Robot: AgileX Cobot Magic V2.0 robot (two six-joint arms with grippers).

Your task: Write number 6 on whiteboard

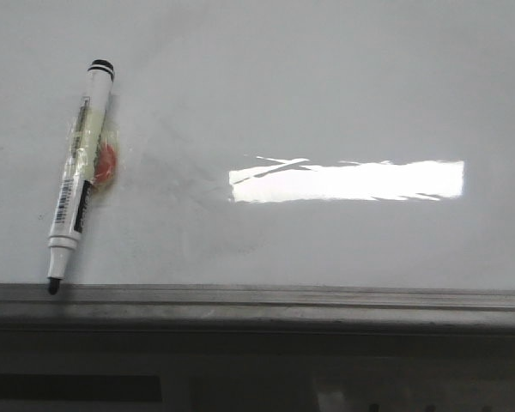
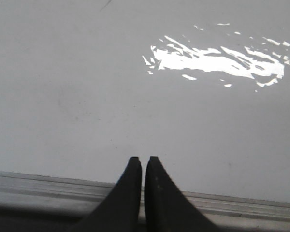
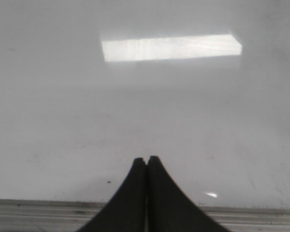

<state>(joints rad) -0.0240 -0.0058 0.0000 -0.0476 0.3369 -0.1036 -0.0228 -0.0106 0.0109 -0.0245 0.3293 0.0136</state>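
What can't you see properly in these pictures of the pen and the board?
- Front view: the print on the marker is too small to read.
- Front view: both arms are out of frame.
- Wrist views: the left gripper and right gripper show only fingertips; the rest is cut off.
- Whiteboard: glare hides part.

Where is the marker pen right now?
In the front view the marker pen lies on the left side of the whiteboard, slanted, with its black tip down by the grey frame edge and an orange-red spot just beside its middle.
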